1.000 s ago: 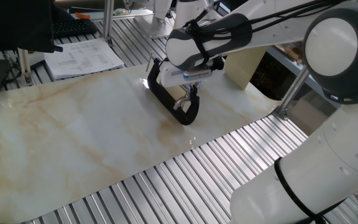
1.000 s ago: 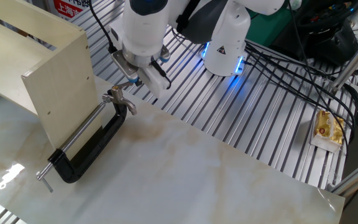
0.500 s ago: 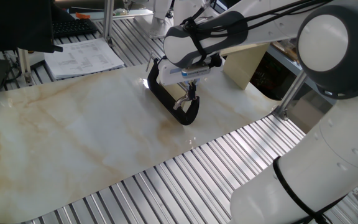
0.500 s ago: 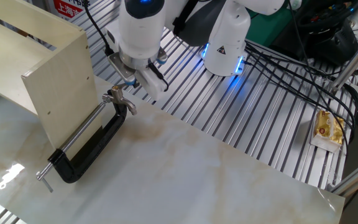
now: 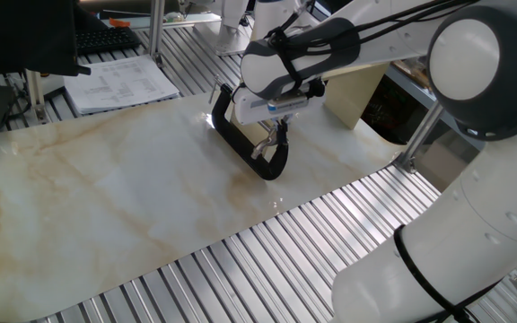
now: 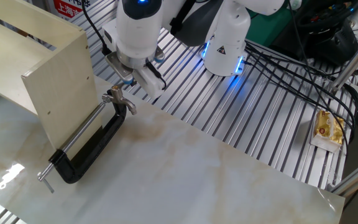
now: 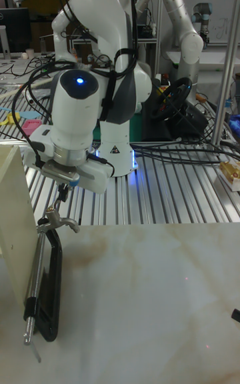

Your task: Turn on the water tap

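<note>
A pale marbled slab [image 6: 204, 168] lies over a table of ribbed metal slats [image 6: 241, 118], with cables and a green cloth in the upper right of the other fixed view. A large beige block [image 6: 55, 68] stands at the left of that view, on the slab's edge. A C-clamp [image 6: 95, 146] lies flat on the slab just beside the block: a glossy black curved body spanned by a thin silver rod, running from lower left to centre left of the frame. A small metal tap [image 6: 118, 99] sits at the upper end, near the slab's edge.

In one fixed view the clamp [image 5: 249, 144] lies at upper centre, and a stack of printed papers [image 5: 124, 85] rests at the upper left.

The gripper [image 7: 62, 192] hangs straight above the tap [image 7: 57, 223] in the tall fixed view, its fingertips close over it. The fingers are pressed together; whether they touch the tap, I cannot tell.
</note>
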`<action>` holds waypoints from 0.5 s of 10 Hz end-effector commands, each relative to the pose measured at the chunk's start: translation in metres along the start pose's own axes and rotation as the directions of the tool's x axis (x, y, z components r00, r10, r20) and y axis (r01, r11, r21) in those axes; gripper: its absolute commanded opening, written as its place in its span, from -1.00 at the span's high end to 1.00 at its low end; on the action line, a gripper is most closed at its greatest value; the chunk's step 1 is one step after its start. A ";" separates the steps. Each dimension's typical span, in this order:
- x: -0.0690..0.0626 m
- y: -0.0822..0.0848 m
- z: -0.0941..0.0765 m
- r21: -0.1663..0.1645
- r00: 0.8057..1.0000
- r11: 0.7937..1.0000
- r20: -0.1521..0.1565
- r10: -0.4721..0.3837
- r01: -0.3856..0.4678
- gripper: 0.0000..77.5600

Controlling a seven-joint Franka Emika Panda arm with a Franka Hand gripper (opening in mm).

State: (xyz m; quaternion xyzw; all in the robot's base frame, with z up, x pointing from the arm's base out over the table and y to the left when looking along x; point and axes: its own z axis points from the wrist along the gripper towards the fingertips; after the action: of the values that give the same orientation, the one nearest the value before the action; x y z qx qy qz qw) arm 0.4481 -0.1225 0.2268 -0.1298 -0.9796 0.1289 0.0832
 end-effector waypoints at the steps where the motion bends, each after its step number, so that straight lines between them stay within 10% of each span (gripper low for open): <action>1: 0.000 -0.001 -0.001 0.002 1.000 1.000 0.002 0.000 0.000 1.00; 5: -0.001 -0.002 0.000 0.015 1.000 1.000 0.005 -0.014 0.014 1.00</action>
State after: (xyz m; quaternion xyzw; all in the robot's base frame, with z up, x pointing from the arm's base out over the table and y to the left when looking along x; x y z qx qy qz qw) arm 0.4478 -0.1235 0.2265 -0.1235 -0.9795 0.1351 0.0836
